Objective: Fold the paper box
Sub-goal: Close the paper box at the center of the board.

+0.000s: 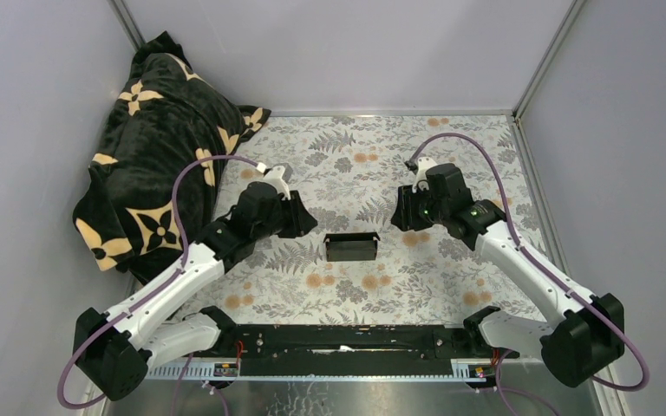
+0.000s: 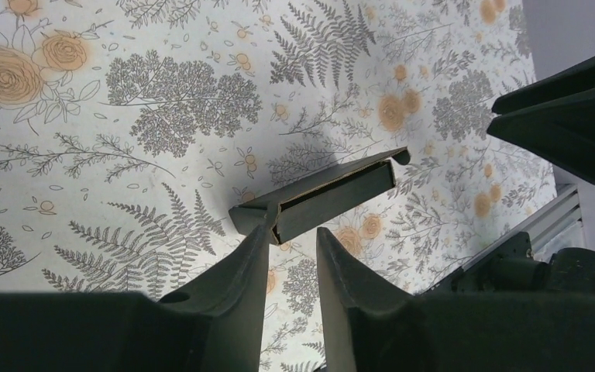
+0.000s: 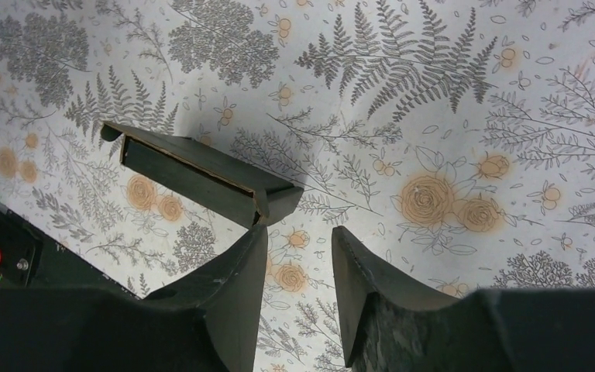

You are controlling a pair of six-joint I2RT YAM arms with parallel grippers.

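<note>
Your paper box (image 1: 351, 247) is sitting mid-worktop (image 1: 451, 286), on the floral cloth between the two arms. Your left gripper (image 2: 294, 232) is hovering just beside one end of it, jaws narrowly parted and grasping nothing. Your right gripper (image 3: 300, 230) is doing likewise at the other end. A black flowered blanket (image 1: 160, 156) is lying heaped far left.

A black, cream-flowered blanket (image 1: 160, 165) lies bunched at the far-left corner of the fern-printed tablecloth (image 1: 451, 286).
</note>
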